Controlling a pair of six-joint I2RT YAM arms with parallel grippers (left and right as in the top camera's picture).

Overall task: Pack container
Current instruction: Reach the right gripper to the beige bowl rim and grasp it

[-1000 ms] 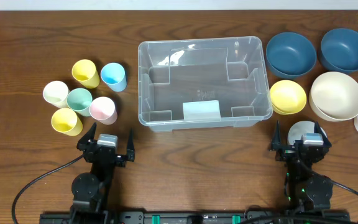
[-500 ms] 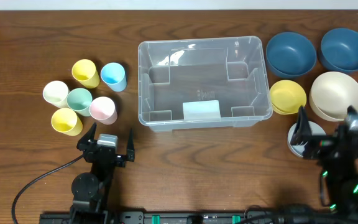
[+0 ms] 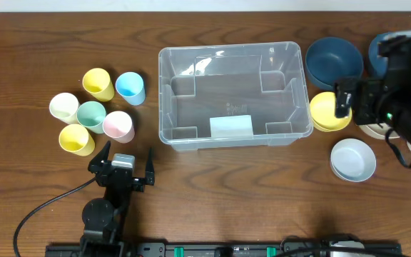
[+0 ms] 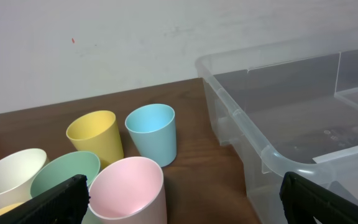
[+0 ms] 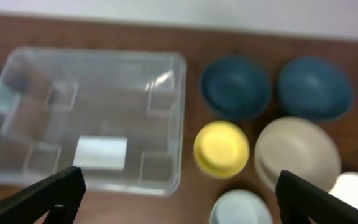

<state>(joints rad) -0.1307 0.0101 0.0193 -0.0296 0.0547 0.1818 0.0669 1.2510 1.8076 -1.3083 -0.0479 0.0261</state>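
Table, left to right.

Far left: six small pastel plastic cups [image 3: 91, 113], upright and bunched close, mouths up. All are outside the bin.

Left gripper [image 3: 128, 148] sits low at the near edge, just below the cups. Fingers are spread wide with nothing between them. Its wrist view looks across the cups toward the bin's left wall.

Centre: the large clear plastic rectangular bin with rounded corners [image 3: 223, 89] stands squarely on the wood, open side up and empty. A pale label [image 3: 230, 126] shows at the near wall, and moulded notches step in from the inner corners.

Handling, as judged:
- Light while empty.
- Thin walls likely to flex if squeezed mid-span.
- Smooth, slick plastic that may slide on the table if nudged.
- The rolled rim looks the stiffest part.
- Best hold is over the rim on a short side, close to a corner, one finger inside and one outside.
- Weight will grow as it fills, so it seems better loaded where it stands.

Right of the bin: two dark blue bowls [image 5: 235, 87], a small yellow bowl [image 5: 221, 147], a wide cream bowl [image 5: 297, 152] and a pale bowl [image 3: 353, 158] nearer the front.

Right gripper [image 5: 179, 180] hangs high above the bowls. Fingers are wide apart and it carries nothing.
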